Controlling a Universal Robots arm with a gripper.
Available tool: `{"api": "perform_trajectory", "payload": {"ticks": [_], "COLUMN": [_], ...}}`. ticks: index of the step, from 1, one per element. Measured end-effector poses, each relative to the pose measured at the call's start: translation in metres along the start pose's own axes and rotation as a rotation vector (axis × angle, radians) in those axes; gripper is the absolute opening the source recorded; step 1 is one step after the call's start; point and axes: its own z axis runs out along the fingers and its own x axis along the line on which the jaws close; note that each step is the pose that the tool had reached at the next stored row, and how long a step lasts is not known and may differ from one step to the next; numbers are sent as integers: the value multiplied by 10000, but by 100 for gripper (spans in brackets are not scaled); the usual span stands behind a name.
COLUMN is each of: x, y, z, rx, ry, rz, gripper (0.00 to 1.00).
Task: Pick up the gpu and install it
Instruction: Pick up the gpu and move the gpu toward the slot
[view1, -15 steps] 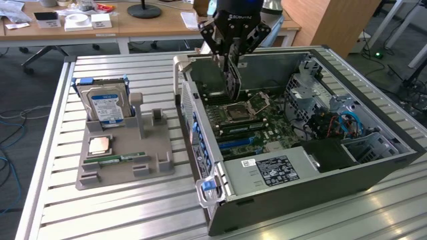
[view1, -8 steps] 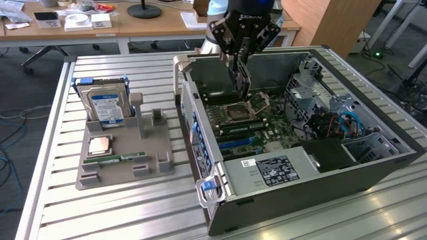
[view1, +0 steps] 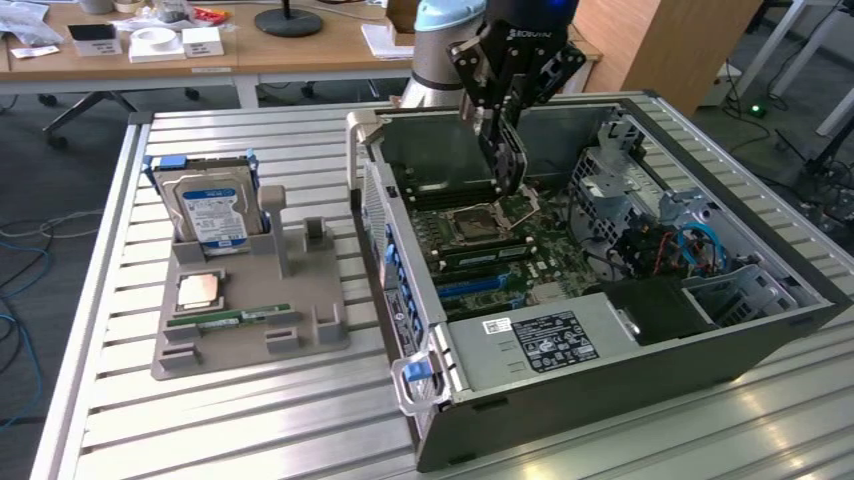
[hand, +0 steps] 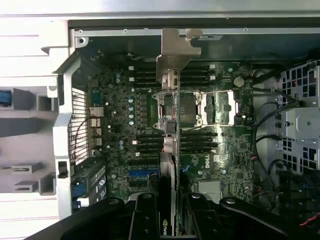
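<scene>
The gpu (view1: 509, 160) hangs edge-on and upright inside the open computer case (view1: 747, 340), held above the motherboard (view1: 501, 255) near the CPU socket. My gripper (view1: 499, 112) is shut on its upper edge. In the wrist view, the gpu (hand: 169, 125) runs as a thin strip down the middle of the picture. Its metal bracket (hand: 172, 50) points toward the case's rear wall, and the gripper (hand: 170, 217) fingers clamp it from both sides. The card's lower edge is above the board, over the socket and memory slots; whether it touches anything I cannot tell.
At the exterior view's left, a grey holder (view1: 247, 330) carries an upright hard drive (view1: 214, 210), a CPU chip (view1: 202, 290) and a memory stick (view1: 247, 318). Inside the case, a drive cage (view1: 627, 190) and a power supply (view1: 554, 340) flank the board.
</scene>
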Motion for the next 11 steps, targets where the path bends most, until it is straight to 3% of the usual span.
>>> {"api": "perform_trajectory", "payload": {"ticks": [11], "x": [-387], "y": [20], "z": [10], "rx": [-20], "ry": [2], "rz": [0], "gripper": [26]}}
